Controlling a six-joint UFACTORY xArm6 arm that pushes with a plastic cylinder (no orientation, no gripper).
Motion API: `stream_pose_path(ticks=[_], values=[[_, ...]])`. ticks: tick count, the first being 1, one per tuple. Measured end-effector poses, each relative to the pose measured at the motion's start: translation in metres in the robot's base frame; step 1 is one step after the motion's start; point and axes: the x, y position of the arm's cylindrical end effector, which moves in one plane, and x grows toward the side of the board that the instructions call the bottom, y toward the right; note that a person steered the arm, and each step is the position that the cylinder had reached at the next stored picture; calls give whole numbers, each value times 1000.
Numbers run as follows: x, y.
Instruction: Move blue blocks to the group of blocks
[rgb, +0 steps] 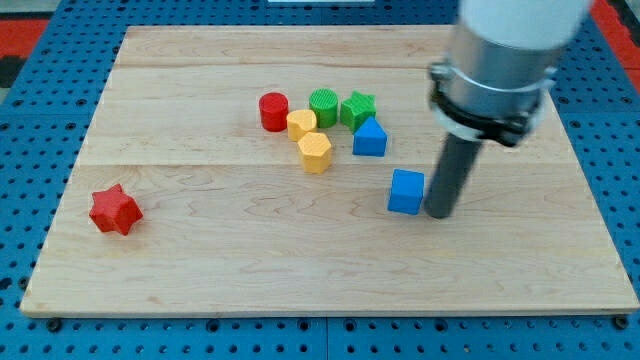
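Observation:
A blue cube (406, 192) lies alone right of the board's middle. My tip (438, 214) rests right beside it, on its right side, touching or nearly so. A blue block with a peaked top (369, 138) sits at the lower right edge of a group near the top middle. The group holds a red cylinder (273, 111), a green cylinder (324, 106), a green star (357, 109), a yellow block (301, 125) and a yellow hexagon (314, 152).
A red star (114, 210) lies alone near the board's left edge. The wooden board (200, 270) rests on a blue perforated surface. The arm's grey body (500, 60) hangs over the upper right.

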Motion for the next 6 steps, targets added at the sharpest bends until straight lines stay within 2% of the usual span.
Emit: stream_pose_path(ticks=[1, 2, 3, 5, 6], values=[[-20, -43], [-40, -54], [2, -47], [94, -243], [58, -340]])
